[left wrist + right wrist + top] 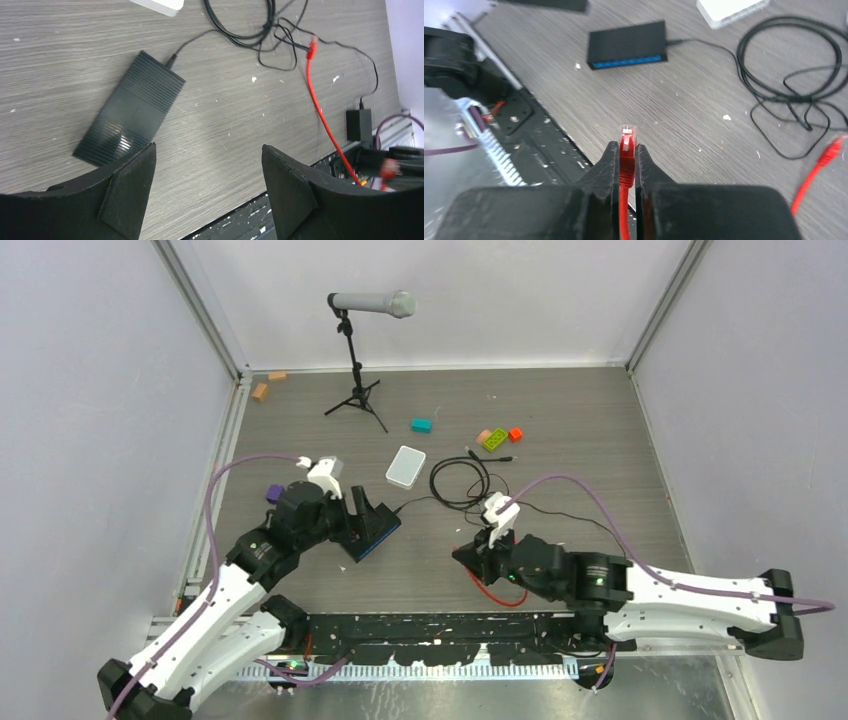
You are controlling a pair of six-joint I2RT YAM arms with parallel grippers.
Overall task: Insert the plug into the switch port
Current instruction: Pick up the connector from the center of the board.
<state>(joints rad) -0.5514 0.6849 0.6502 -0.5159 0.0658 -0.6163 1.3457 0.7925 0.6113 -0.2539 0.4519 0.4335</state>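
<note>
**Status.** The right end effector is closed narrowly on the red boot of the plug, the small clear-tipped connector ending the thin red cable. The clear tip projects past the fingertips, above the grey wood-grain worktop. The left end effector stands wide with nothing between its fingers, hovering close by the flat black rectangular switch box. The switch port lies along the blue edge of that box, well apart from the plug and turned toward the right arm.

**Hazards.**

1. Box displacement. The box lies loose on the worktop. Insertion force would probably slide it away unless the left end effector braces it.
2. Plug rotation. The grip bears on a slim boot only. Off-centre contact with the port rim could pivot the plug between the fingers.
3. Latch orientation. Whether the latch side matches the port cannot be told. A mismatch would stop seating.
4. Cable drag. The red cable trails behind the arm, and the thin black cord leaving the box runs into loose coils. Either could snag and tug the parts out of line.
5. Arm collision. Both end effectors must work near the box, so the approach paths may cross.
</note>
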